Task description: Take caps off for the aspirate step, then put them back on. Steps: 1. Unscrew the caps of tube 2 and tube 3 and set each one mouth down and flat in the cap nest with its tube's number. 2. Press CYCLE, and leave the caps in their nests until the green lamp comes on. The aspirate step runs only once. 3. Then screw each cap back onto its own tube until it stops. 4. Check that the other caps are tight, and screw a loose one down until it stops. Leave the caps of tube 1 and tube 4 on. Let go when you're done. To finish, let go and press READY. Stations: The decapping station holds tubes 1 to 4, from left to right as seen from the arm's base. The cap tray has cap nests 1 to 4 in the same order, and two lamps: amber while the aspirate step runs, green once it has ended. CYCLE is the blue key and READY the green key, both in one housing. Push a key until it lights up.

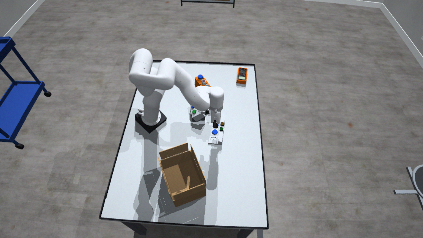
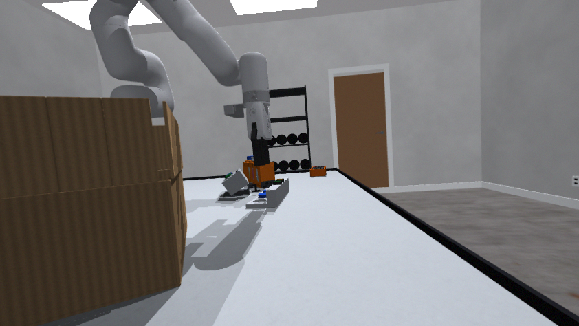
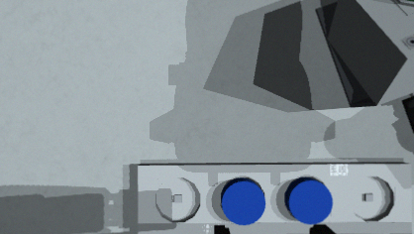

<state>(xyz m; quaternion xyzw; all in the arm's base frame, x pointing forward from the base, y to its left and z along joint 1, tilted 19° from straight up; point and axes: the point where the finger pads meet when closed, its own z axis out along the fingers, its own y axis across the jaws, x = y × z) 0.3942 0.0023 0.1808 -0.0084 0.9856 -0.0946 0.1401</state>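
The grey cap tray (image 1: 219, 138) (image 2: 279, 190) (image 3: 149, 190) lies on the table. In the wrist view two blue caps (image 3: 243, 201) (image 3: 309, 200) sit flat in its two middle nests. The outer nests (image 3: 177, 198) (image 3: 368, 197) are empty. My gripper (image 1: 215, 123) (image 2: 260, 161) (image 3: 267, 230) is open and empty, a little above the tray over the middle nests. One cap (image 1: 214, 131) (image 2: 263, 194) shows beside the fingers. The key housing (image 1: 197, 115) (image 2: 235, 181) (image 3: 317, 59) stands just beyond the tray, with its green key (image 1: 194, 112). The orange decapping station (image 1: 202, 82) (image 2: 265, 172) stands behind it, with a blue cap (image 1: 200, 76) on one end tube.
An open cardboard box (image 1: 183, 174) (image 2: 80, 202) stands at the near side of the table. An orange meter (image 1: 241, 75) (image 2: 318, 171) lies at the far right corner. Two small lamps (image 1: 221, 125) on the tray's edge look dark.
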